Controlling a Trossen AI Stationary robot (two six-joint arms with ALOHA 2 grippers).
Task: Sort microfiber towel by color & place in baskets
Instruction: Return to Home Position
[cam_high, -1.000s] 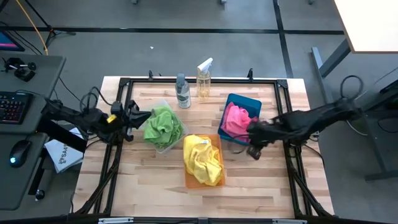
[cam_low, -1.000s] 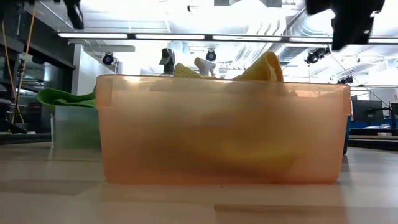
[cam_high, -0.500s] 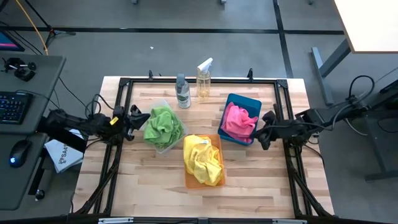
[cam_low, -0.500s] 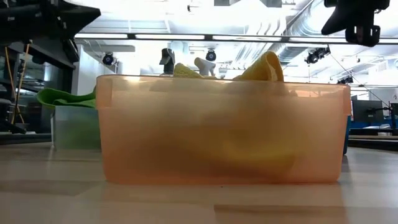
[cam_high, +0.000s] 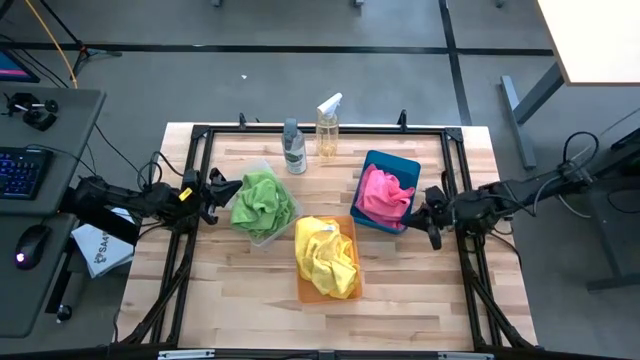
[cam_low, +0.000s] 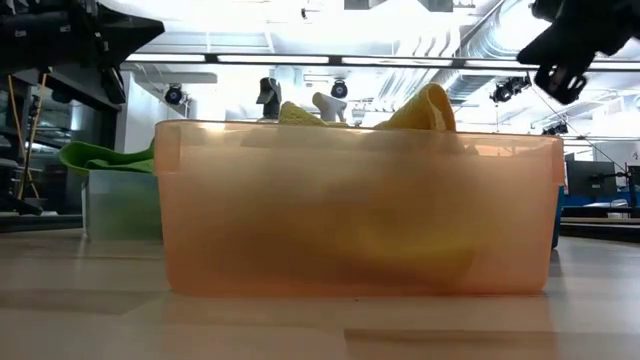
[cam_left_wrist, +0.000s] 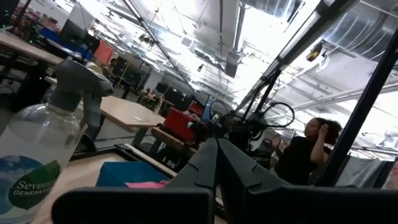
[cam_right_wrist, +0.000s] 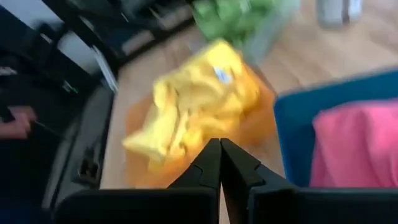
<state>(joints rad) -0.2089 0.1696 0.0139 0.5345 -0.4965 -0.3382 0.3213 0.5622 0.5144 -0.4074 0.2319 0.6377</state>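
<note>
Now the yellow towels (cam_high: 326, 255) lie heaped in the orange basket (cam_high: 304, 290) mid-table (cam_high: 230, 290). Behind it to the left, the clear basket (cam_high: 258, 238) holds green towels (cam_high: 263, 200). Behind it to the right, the teal basket (cam_high: 392, 163) holds pink towels (cam_high: 383, 192). Farther left of the orange basket hangs the left claw (cam_high: 222, 186); farther right, the right claw (cam_high: 428, 212). Both are pressed together, empty.

Yellow towels (cam_high: 327, 256) lie heaped in the orange bin (cam_high: 304, 290).
</note>
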